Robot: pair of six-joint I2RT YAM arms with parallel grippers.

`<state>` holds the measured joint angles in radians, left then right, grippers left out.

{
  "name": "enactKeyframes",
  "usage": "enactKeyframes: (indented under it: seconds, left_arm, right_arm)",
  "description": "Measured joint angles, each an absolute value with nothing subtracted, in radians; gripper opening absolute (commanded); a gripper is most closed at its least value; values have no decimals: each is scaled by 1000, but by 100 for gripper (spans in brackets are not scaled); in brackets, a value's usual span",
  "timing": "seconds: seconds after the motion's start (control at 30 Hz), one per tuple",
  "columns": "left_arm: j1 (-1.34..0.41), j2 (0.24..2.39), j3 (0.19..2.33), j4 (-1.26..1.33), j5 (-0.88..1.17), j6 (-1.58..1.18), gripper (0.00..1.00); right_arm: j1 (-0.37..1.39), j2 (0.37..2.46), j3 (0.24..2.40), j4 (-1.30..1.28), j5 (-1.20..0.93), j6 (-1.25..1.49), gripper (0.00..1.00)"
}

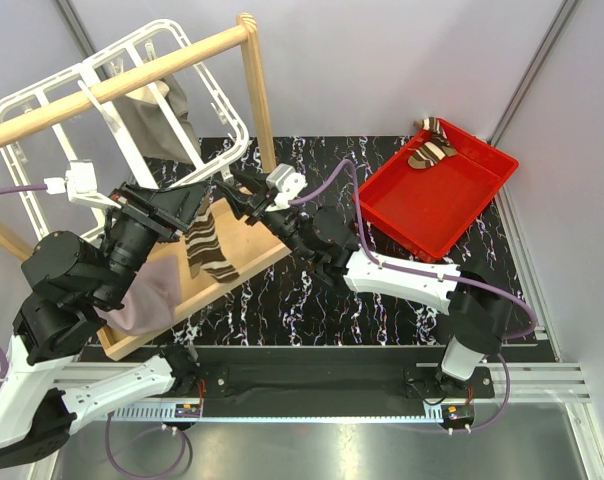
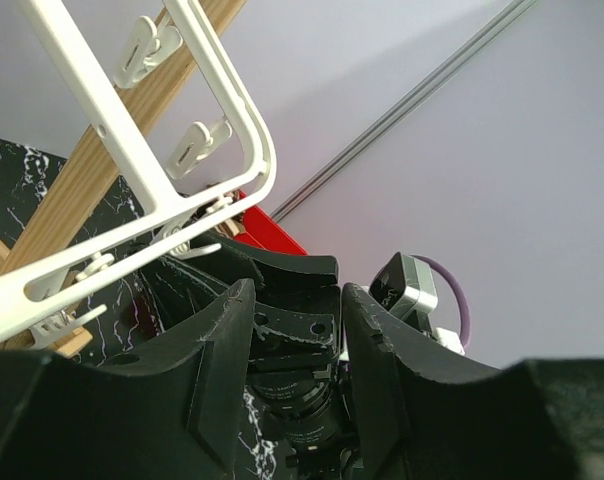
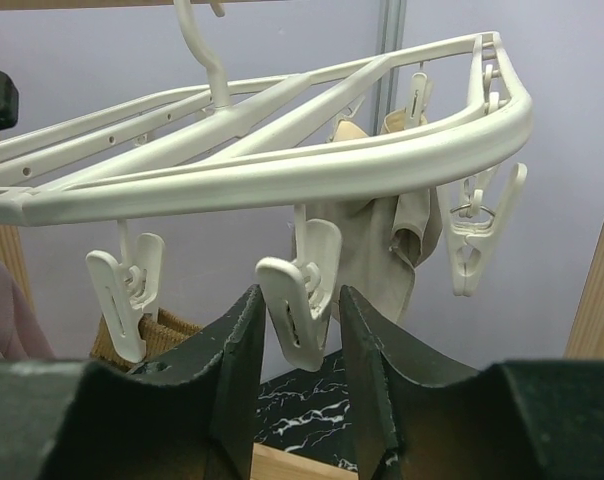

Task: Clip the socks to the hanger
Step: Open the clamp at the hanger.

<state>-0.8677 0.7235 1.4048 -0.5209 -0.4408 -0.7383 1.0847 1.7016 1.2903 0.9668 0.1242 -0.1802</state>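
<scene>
The white hanger (image 1: 122, 70) hangs from a wooden rail; it also shows in the left wrist view (image 2: 197, 150) and the right wrist view (image 3: 282, 170). One striped brown sock (image 1: 210, 245) hangs from a clip at its near edge; its brown cuff shows at the left clip in the right wrist view (image 3: 167, 332). The second sock (image 1: 432, 145) lies in the red tray. My right gripper (image 1: 237, 190) (image 3: 300, 295) is open, with an empty white clip (image 3: 300, 290) between its fingers. My left gripper (image 1: 194, 205) (image 2: 294, 290) is open and empty, just left of the hung sock.
The wooden rail (image 1: 112, 85) and its post (image 1: 254, 90) stand on a wooden base (image 1: 247, 262). A grey-beige cloth (image 1: 157, 120) (image 3: 377, 250) hangs from the hanger's far side. A pinkish-mauve cloth (image 1: 142, 290) hangs by my left arm. The red tray (image 1: 422, 205) sits at the right.
</scene>
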Motion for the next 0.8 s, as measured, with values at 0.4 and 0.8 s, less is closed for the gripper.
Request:
enactKeyframes:
  seconds: [0.4, 0.8]
  left_arm:
    - [-868, 729, 1406, -521, -426, -740, 45]
    - [-868, 836, 1492, -629, -417, -742, 47]
  right_arm:
    - [1085, 1700, 1290, 969, 119, -168, 13]
    - [1085, 1584, 1451, 410, -109, -104, 0]
